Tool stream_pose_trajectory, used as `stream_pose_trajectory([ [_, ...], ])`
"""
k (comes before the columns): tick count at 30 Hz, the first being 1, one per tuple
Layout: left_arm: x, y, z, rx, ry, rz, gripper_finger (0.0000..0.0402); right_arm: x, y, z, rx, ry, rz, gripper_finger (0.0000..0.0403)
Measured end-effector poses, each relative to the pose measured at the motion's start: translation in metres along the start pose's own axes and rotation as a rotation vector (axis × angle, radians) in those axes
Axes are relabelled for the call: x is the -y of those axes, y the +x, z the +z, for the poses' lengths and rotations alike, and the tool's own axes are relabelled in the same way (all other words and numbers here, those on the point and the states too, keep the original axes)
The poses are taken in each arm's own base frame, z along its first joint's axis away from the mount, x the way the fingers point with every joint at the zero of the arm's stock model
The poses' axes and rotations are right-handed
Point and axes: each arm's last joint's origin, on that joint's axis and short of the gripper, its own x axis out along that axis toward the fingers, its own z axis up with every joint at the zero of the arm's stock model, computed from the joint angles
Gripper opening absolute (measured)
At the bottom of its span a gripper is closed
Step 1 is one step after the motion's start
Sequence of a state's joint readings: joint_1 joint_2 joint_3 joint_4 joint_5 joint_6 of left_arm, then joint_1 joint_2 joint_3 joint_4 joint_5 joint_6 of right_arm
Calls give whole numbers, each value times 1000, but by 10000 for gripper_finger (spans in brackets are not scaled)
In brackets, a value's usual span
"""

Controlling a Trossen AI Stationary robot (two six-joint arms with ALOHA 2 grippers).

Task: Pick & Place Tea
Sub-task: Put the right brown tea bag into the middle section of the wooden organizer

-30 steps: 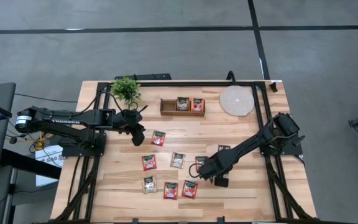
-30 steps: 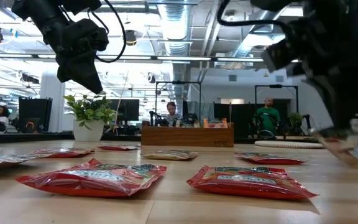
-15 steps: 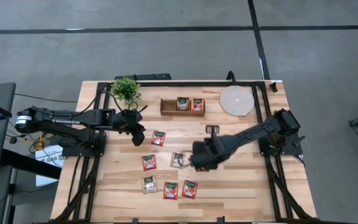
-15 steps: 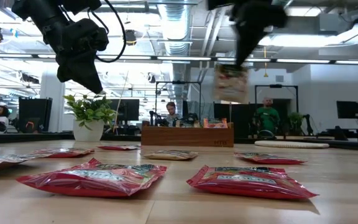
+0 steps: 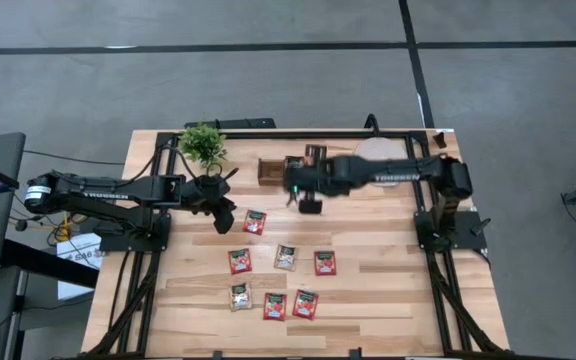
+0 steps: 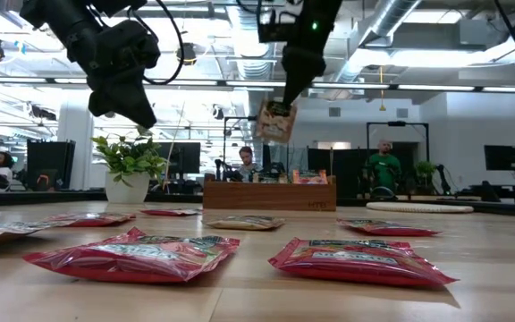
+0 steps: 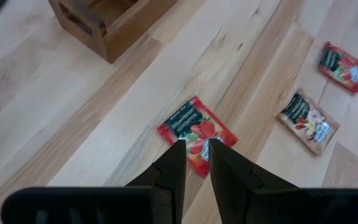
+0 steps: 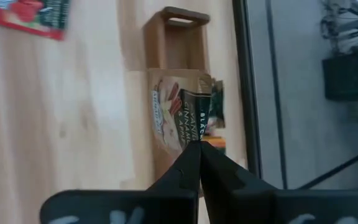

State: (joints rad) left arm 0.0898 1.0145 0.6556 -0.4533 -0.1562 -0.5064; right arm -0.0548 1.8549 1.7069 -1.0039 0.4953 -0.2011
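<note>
The tea is several flat sachets. Red ones (image 5: 255, 222) and beige ones (image 5: 286, 257) lie flat on the wooden table (image 5: 388, 300). My right gripper (image 8: 194, 147) is shut on a beige sachet (image 6: 275, 122), held high over the wooden box (image 6: 269, 192) at the far middle. Left of the box, my left gripper (image 7: 194, 144) hangs above the table, its fingers a narrow gap apart with nothing between them. A red sachet (image 7: 196, 133) lies on the table beyond its tips. My right gripper pinches the beige sachet by one edge (image 8: 192, 139) between its two fingertips. The fingers slant down from the table's right side. The sachet hangs tilted below them (image 6: 275, 125), lifted clear of the table and the box.
The wooden box (image 5: 268, 172) holds sachets. A potted plant (image 5: 203, 145) stands at the far left beside my left arm. A round pale disc (image 5: 380, 160) lies at the far right, partly under my right arm. A black frame rims the table.
My right gripper has risen from the table's near right part and swung toward the far edge, turning as it went, with the beige sachet lifted clear of the table. It now hangs over the wooden box. A red sachet the arm covered now shows.
</note>
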Motion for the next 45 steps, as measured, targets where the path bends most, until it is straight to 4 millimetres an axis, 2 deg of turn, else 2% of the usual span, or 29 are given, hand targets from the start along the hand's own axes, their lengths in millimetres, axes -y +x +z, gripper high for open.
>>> stream_pose_trajectory([
  [6,1,0,2,22,-4,-12,60,44,23,-8,10,-16,52,0],
  [11,2,0,4,36,-7,-20,60,60,38,-13,6,-63,80,0],
  [20,2,0,4,41,-17,-23,60,44,82,-8,-49,-186,123,0],
  [28,2,0,4,42,-26,-24,60,42,97,2,-27,-247,102,0],
  [35,2,0,4,42,-34,-24,60,31,118,-9,-153,-302,159,0],
  [37,2,0,4,43,-34,-24,60,29,127,-5,-136,-292,144,0],
  [45,2,0,5,46,-37,-26,60,29,126,-6,-143,-304,146,0],
])
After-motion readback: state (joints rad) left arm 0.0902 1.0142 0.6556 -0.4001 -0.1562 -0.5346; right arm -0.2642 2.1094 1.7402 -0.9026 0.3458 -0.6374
